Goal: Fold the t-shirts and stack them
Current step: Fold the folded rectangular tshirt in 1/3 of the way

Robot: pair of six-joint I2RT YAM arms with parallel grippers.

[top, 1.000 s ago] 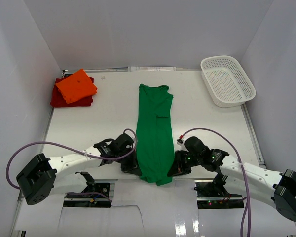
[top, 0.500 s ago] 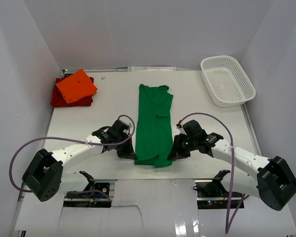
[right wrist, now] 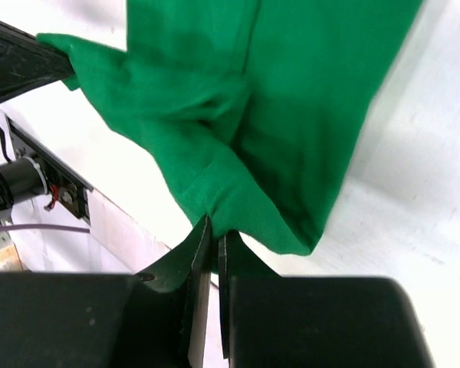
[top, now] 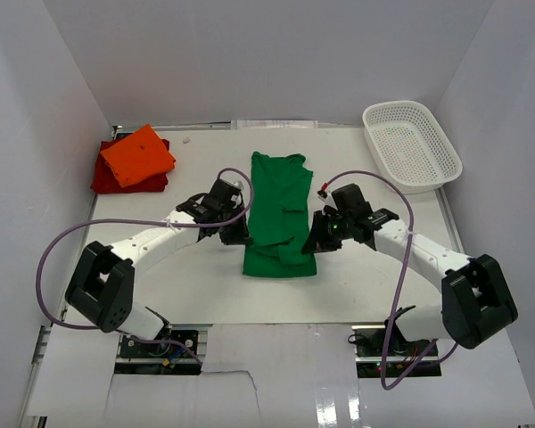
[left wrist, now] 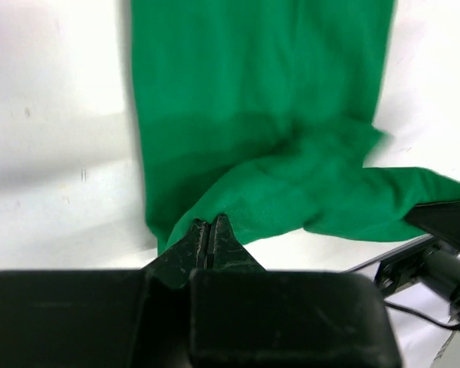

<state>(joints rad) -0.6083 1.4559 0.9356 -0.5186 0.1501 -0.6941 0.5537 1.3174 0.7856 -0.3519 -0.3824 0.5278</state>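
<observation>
The green t-shirt [top: 279, 209] lies lengthwise in the middle of the table, folded narrow, with its bottom end lifted and doubled back over its middle. My left gripper [top: 242, 237] is shut on the hem's left corner [left wrist: 215, 208]. My right gripper [top: 312, 242] is shut on the hem's right corner [right wrist: 222, 218]. Between the two grips the green cloth [left wrist: 307, 192] sags a little. An orange t-shirt [top: 137, 154], folded, sits on a folded dark red t-shirt [top: 107, 178] at the far left.
A white mesh basket [top: 411, 145] stands at the far right corner. Purple cables loop from both arms over the table. White walls close in the left, back and right sides. Metal base plates [top: 160, 343] sit at the near edge.
Both grippers have carried the green shirt's bottom hem away from the near edge towards the collar, doubling the lower half over the rest. The shirt's visible length has shortened.
</observation>
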